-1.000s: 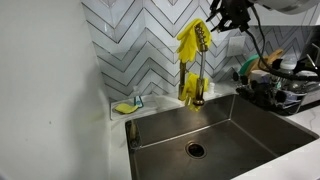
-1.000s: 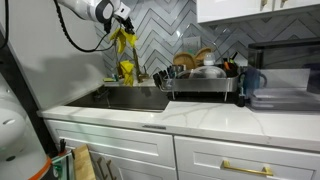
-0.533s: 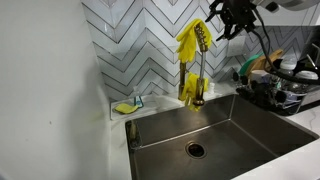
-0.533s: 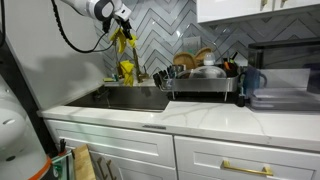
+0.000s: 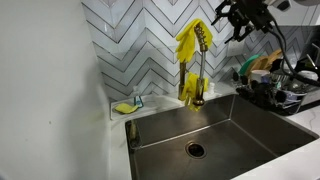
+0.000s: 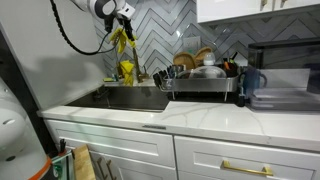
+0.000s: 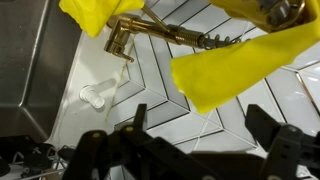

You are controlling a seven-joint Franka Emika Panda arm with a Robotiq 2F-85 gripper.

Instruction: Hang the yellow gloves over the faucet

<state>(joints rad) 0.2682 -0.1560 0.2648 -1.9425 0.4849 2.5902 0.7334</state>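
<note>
Yellow gloves [image 5: 189,40] draped over faucet [image 5: 198,78]
Spread and empty, the gripper [image 5: 233,20] hovers at two o'clock from the gloves, clear of the faucet's arch.

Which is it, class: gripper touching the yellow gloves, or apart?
Apart. In an exterior view, tile shows between the open gripper and the yellow gloves draped on the faucet.

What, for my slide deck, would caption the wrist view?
Open end effector facing yellow gloves draped over the brass faucet, against herringbone tile.
</note>
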